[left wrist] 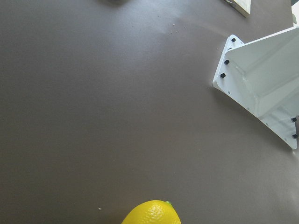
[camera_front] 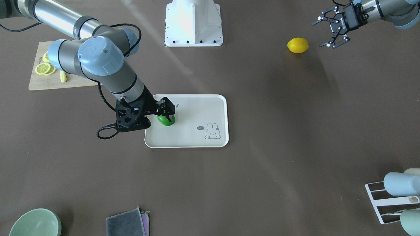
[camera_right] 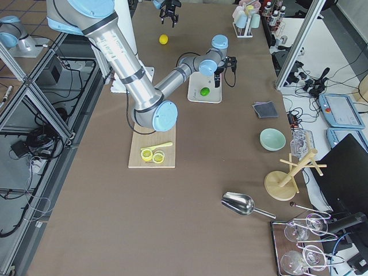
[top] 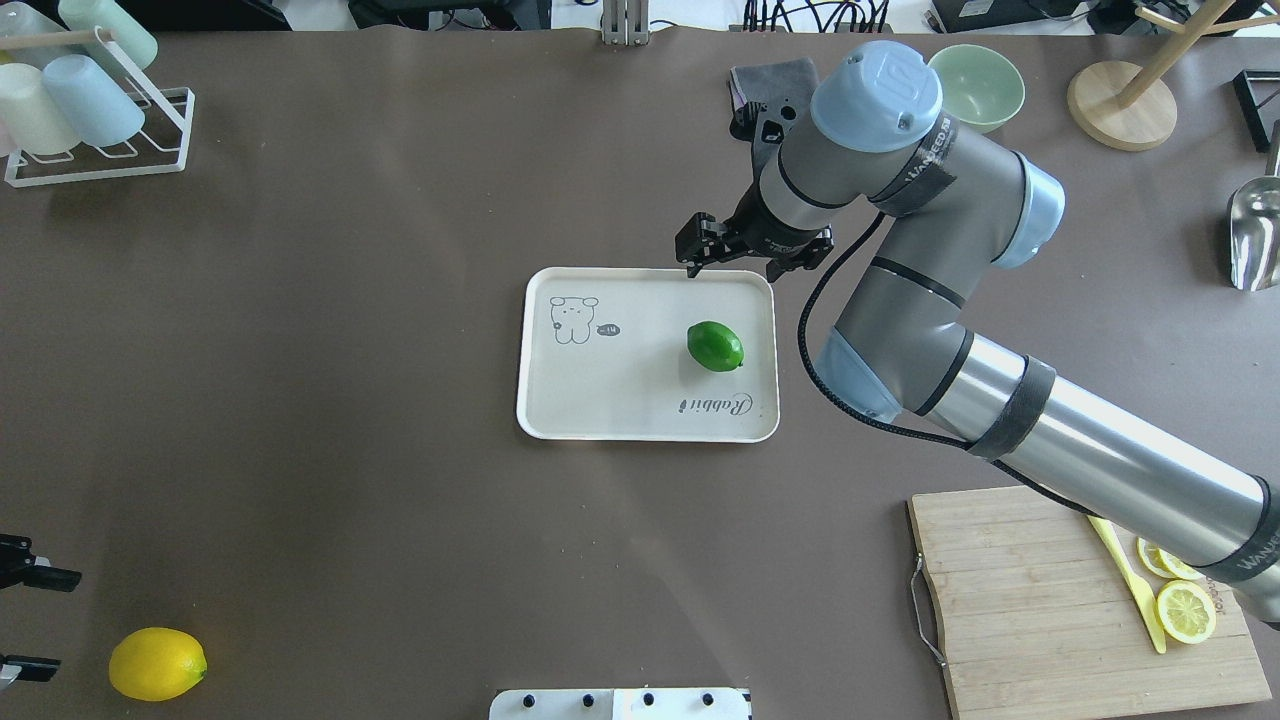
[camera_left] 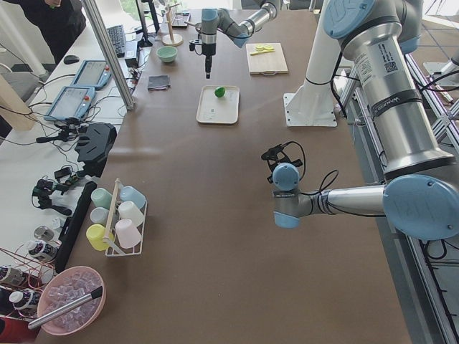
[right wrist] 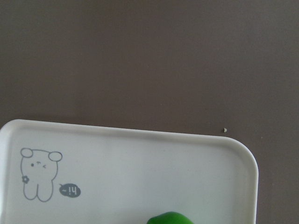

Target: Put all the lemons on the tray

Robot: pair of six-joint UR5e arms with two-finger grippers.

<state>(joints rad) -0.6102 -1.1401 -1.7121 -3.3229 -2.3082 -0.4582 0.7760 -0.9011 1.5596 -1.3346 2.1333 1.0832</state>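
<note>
The green lemon lies on the cream tray, near its right end; it also shows in the front view and at the bottom edge of the right wrist view. My right gripper is open and empty, raised above the tray's far edge, clear of the green lemon. The yellow lemon lies on the bare table at the near left, far from the tray. My left gripper is open and empty, just beside the yellow lemon and above table height. The yellow lemon sits at the bottom of the left wrist view.
A wooden cutting board with lemon slices and a yellow knife lies at the near right. A green bowl and grey cloth sit far behind the tray. A cup rack stands far left. The white robot base is near centre.
</note>
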